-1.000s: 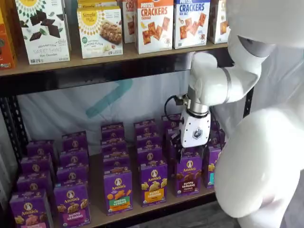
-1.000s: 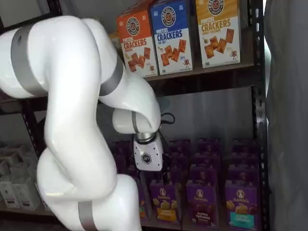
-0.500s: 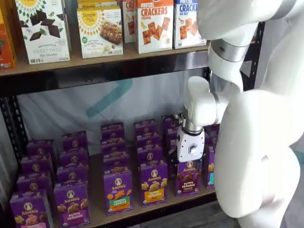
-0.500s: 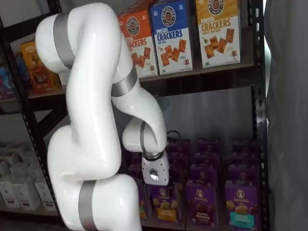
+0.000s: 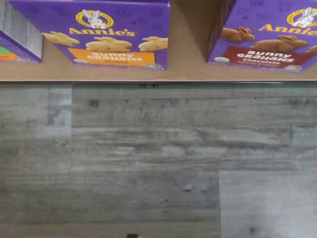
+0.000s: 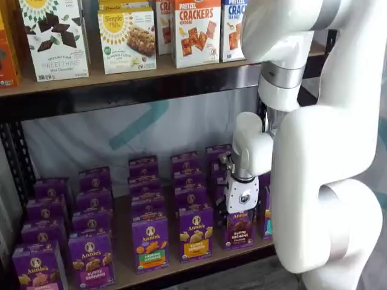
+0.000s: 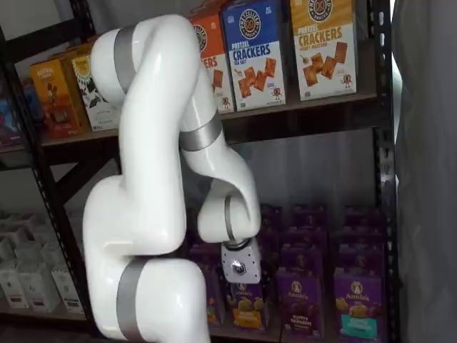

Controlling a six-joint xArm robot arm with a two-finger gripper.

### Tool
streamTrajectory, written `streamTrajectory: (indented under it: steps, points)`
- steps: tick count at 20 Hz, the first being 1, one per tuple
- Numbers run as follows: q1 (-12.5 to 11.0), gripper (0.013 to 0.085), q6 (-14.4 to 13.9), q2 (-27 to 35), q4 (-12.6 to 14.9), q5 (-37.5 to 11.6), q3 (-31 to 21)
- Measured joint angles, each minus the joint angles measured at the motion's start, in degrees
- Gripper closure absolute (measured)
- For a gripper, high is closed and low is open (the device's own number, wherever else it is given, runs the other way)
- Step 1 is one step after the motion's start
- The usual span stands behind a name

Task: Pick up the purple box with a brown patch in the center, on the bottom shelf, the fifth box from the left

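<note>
The purple box (image 6: 240, 230) with brown cookies across its middle stands upright in the front row of the bottom shelf (image 6: 123, 269). It also shows in a shelf view (image 7: 299, 314) and in the wrist view (image 5: 267, 34). My gripper (image 6: 242, 212) hangs with its white body over the floor in front of the shelf, between this box and the yellow-panel carton. In a shelf view the gripper (image 7: 241, 284) shows in front of the yellow-panel carton (image 7: 246, 309). Its black fingers do not show clearly, but they are open. I see nothing held.
A purple carton with an orange-yellow panel (image 6: 195, 235) stands left of the purple box, and a teal-patch carton (image 7: 357, 314) to its right. More purple cartons fill the rows behind. Cracker boxes (image 6: 196, 33) stand on the upper shelf. A grey plank floor (image 5: 148, 158) lies below the shelf edge.
The gripper has come down and a little forward, from higher up to over the floor in front of the front-row boxes. The arm's upper links have swung upright.
</note>
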State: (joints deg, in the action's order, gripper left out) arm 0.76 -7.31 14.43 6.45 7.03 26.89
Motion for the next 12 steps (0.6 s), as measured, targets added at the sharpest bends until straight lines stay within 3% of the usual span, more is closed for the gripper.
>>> streamTrajectory:
  steps: [4, 6, 7, 11, 12]
  points:
    - [-0.34, 0.0130, 5.03, 4.08, -4.69, -1.20, 2.80]
    - [0.33, 0.0130, 12.91, 6.23, -13.23, -0.92, 4.72]
    - [0.32, 0.0130, 14.68, 7.05, -15.00, -1.06, 5.41]
    - [-2.89, 0.0130, 7.68, 10.64, -4.88, -1.71, 8.56]
    - [-3.97, 0.0130, 4.63, 11.71, -0.74, -1.15, 9.83]
